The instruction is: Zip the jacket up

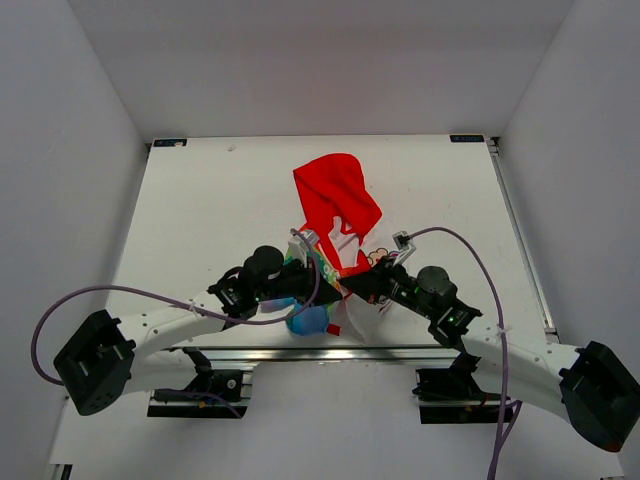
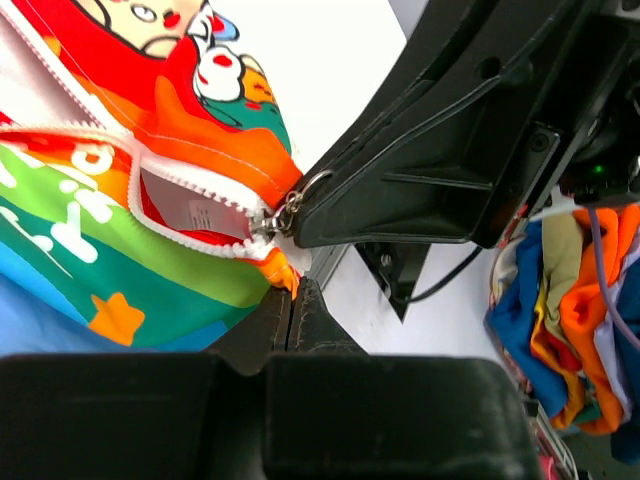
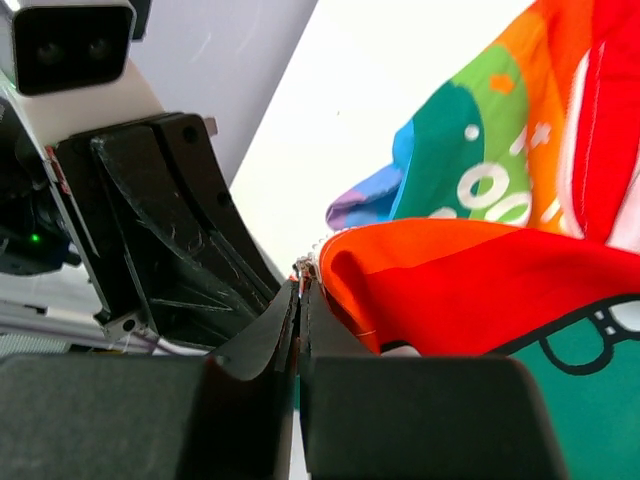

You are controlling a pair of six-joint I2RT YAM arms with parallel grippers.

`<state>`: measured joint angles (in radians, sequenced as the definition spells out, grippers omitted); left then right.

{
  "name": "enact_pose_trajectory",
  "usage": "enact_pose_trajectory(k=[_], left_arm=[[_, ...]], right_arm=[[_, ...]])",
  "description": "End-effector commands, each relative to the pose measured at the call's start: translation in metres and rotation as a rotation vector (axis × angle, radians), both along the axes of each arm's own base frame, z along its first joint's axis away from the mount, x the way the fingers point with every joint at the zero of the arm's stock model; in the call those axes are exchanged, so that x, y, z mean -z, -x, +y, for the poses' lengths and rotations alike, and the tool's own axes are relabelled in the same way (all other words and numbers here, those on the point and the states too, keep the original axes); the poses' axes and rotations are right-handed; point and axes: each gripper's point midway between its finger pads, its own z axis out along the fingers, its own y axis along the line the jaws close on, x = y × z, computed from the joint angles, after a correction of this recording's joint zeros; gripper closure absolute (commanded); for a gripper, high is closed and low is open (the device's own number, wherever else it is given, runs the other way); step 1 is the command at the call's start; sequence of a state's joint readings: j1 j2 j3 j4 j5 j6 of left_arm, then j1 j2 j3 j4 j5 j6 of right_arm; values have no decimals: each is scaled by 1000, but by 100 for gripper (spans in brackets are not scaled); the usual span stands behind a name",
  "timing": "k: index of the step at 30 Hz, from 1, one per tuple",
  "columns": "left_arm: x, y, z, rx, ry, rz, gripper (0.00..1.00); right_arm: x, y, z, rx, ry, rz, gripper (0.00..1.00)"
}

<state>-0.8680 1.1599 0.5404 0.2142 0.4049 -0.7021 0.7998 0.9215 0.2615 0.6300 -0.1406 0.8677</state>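
White table between plain pale walls, metal rail along its near edge

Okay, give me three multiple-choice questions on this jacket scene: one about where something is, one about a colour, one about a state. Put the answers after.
1. Where does the red hood of the jacket lie?
A. Hanging off the table's near edge
B. Beyond the left gripper and right gripper, on their far side
C. Under the left arm's base

2. What colour are the zip teeth?
A. Black
B. Yellow
C. White

3. How do those teeth stand?
A. Meshed all the way up
B. In two rows, apart above the slider
C. Hidden under a flap

Answers:
1. B, since the top view shows the hood spread past the point where the fingertips meet.
2. C, since the left wrist view shows white teeth against the rainbow fabric.
3. B, since the two rows diverge from the slider.
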Motion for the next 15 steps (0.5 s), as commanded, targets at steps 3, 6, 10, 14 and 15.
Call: enact_pose_trajectory(k=[3,6,10,14,15], left_arm=[[36,79,17,242,-77,259,100],[41,72,21,181,-115,254,100],[43,57,24,111,-178,219,100],[40,51,24,103,-205,192,100],[39,52,24,106,-205,189,100]], right_arm=[[-101,-84,-49,472,-102,-302,100],[-92,-75,-36,321,177,-335,100],[-55,-41,-36,45,504,-301,100],[-52,-28,-52,1,616,-256,100],[-49,-26,-54,-17,642,-248,100]])
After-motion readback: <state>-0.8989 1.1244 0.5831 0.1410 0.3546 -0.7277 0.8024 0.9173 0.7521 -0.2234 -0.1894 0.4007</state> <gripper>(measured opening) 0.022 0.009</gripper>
